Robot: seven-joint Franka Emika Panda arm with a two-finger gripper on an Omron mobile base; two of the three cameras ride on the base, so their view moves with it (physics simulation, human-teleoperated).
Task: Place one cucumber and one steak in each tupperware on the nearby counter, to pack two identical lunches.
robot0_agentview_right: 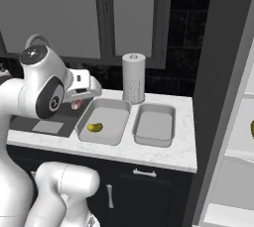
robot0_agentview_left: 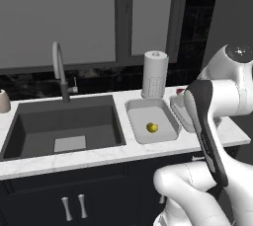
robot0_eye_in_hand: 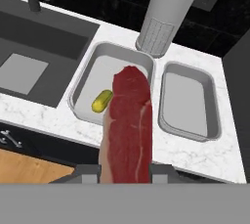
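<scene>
My gripper (robot0_eye_in_hand: 126, 171) is shut on a steak (robot0_eye_in_hand: 128, 120), a long red slab that sticks out forward from between the fingers. It hangs above the counter's (robot0_agentview_right: 163, 154) front edge, near the left tupperware (robot0_eye_in_hand: 97, 69). In that tray lies one cucumber (robot0_eye_in_hand: 102, 100), also visible as the cucumber (robot0_agentview_left: 152, 127) and the cucumber (robot0_agentview_right: 95, 127). The right tupperware (robot0_eye_in_hand: 185, 100) has nothing in it. From the right base view the hand (robot0_agentview_right: 77, 97) is over the left tupperware's (robot0_agentview_right: 110, 114) left rim, with a pink bit of steak (robot0_agentview_right: 76, 105) below it.
A dark sink basin (robot0_agentview_left: 64, 121) with a curved faucet (robot0_agentview_left: 60, 69) lies left of the trays. A paper towel roll (robot0_eye_in_hand: 166, 15) stands behind them against the black wall. A dark upright panel (robot0_agentview_right: 223, 97) and white shelves (robot0_agentview_right: 233, 171) border the counter on the right.
</scene>
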